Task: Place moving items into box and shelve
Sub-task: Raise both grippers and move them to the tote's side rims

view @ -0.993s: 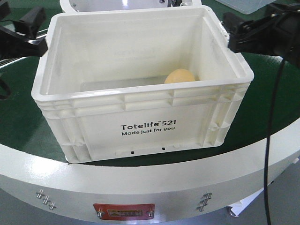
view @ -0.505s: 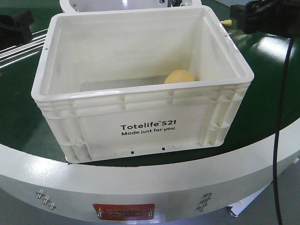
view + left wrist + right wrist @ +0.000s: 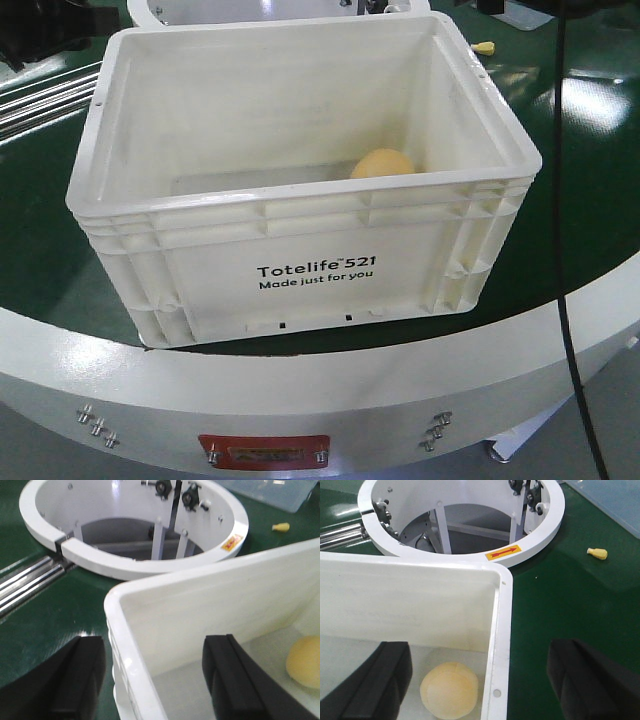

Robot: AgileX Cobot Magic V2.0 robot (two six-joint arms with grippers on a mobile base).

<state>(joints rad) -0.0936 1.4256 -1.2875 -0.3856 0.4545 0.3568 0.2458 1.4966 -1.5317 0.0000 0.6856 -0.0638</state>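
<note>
On the green table (image 3: 600, 200), straddles the side walls of the box (image 3: 320, 270) with the left end effector (image 3: 150, 680) and right end effector (image 3: 485, 680) spread wide, empty, with the yellow-orange ball (image 3: 382, 163) inside by the right wall; likely calls next for clamping both rims to lift.

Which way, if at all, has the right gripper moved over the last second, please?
Yes. In the front view, the right gripper has withdrawn from beside the crate's right rim toward the top edge, nearly leaving the frame.

Your light is bright and even. Glare streaks the glossy green tabletop (image 3: 600, 170) right of the off-white plastic crate (image 3: 300, 270), and the left wrist view is soft.
</note>
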